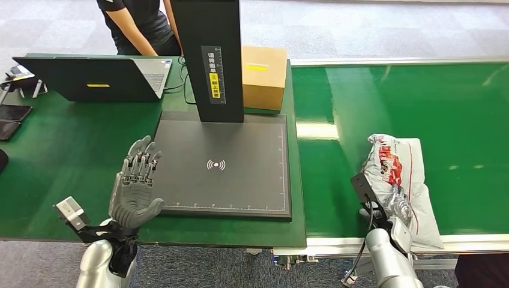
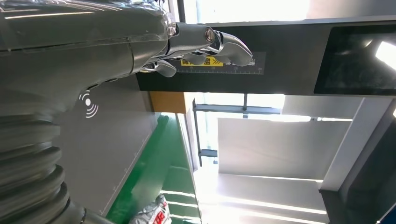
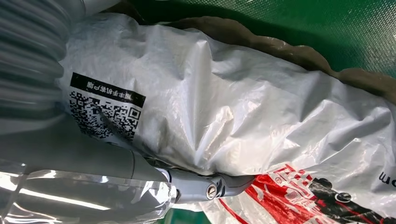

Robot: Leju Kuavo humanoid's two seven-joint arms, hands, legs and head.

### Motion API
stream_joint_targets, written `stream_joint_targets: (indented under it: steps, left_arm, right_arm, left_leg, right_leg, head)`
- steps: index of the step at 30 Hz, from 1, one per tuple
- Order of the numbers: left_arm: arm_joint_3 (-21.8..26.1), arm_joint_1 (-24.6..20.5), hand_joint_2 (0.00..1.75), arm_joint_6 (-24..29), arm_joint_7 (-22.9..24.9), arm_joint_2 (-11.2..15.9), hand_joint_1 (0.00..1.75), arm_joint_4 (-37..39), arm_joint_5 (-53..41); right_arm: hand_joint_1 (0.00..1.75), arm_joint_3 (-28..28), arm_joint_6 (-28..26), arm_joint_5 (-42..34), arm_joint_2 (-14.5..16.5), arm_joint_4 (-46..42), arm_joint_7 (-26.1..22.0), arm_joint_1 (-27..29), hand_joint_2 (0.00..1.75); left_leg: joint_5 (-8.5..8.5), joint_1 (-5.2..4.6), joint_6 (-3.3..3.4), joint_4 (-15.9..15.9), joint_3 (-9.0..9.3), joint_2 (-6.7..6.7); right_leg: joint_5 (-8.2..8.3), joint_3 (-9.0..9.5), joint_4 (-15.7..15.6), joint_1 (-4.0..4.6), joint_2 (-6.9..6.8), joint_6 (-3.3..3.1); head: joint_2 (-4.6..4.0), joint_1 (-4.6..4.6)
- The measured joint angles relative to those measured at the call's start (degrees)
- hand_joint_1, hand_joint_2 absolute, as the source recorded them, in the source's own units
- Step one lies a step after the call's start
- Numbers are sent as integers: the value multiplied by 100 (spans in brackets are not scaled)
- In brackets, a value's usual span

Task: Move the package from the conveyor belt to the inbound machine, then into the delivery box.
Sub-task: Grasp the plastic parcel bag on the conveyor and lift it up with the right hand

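The package (image 1: 396, 162), a crumpled white plastic bag with red print, lies on the green conveyor belt (image 1: 456, 102) near its front edge. My right hand (image 1: 390, 210) is at the bag's near end and grips it. In the right wrist view a finger (image 3: 205, 186) presses into the package (image 3: 233, 93) beside a QR label; the other fingers are mostly hidden. My left hand (image 1: 137, 183) hovers with fingers spread and nothing in them at the left edge of the inbound machine's dark scan plate (image 1: 240, 186). The left wrist view shows that hand (image 2: 116, 42) and the distant package (image 2: 152, 214).
The machine's black column (image 1: 213, 60) rises at the back of the plate. A cardboard box (image 1: 263, 75) stands behind it to the right. An open laptop (image 1: 90, 78) sits at the back left, and a person (image 1: 138, 24) stands beyond the table.
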Motion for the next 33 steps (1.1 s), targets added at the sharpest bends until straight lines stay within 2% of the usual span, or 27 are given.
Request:
stream_joint_targets:
  steps: [2,3,6,7,16,25,33]
  left_arm:
    - [0,-13,175,11,-9,0,0,12,-3]
    - [0,-18,175,16,-15,0,0,19,-3]
    - [0,-24,175,28,-27,0,0,32,-3]
    - [0,-24,175,32,-29,0,0,33,-3]
    - [13,-6,175,85,-31,2,0,31,15]
    - [24,98,175,92,-28,2,0,-23,23]
    - [37,168,175,87,-51,2,0,-119,38]
  right_arm:
    - [0,-55,170,-13,1,0,-46,-12,175]
    - [34,-73,249,-24,1,0,-71,-14,175]
    - [165,-93,442,-68,1,0,-163,-16,175]
    - [175,-92,476,-87,1,0,-206,-16,175]
    - [175,-41,493,-384,-2,-47,-515,-37,175]
    - [175,155,258,-831,25,-417,-961,138,175]
    - [175,359,-189,-1722,257,-1346,-2358,502,175]
  left_leg:
    - [-1,0,1,1,2,0]
    - [-1,0,2,2,3,0]
    - [-3,0,5,5,5,0]
    - [-4,0,6,6,6,1]
    - [-4,0,8,9,12,4]
    - [-5,2,7,5,12,8]
    - [-4,3,7,5,-2,2]
  right_leg:
    - [0,5,-1,0,0,1]
    - [0,7,-2,0,0,1]
    - [2,11,-2,0,1,3]
    - [2,12,-2,0,1,4]
    - [8,19,-2,1,7,10]
    - [7,14,-1,6,13,8]
    - [5,3,-1,3,5,9]
  head:
    - [0,0]
    - [0,0]
    - [0,1]
    - [0,1]
    - [0,0]
    - [0,0]
    - [0,1]
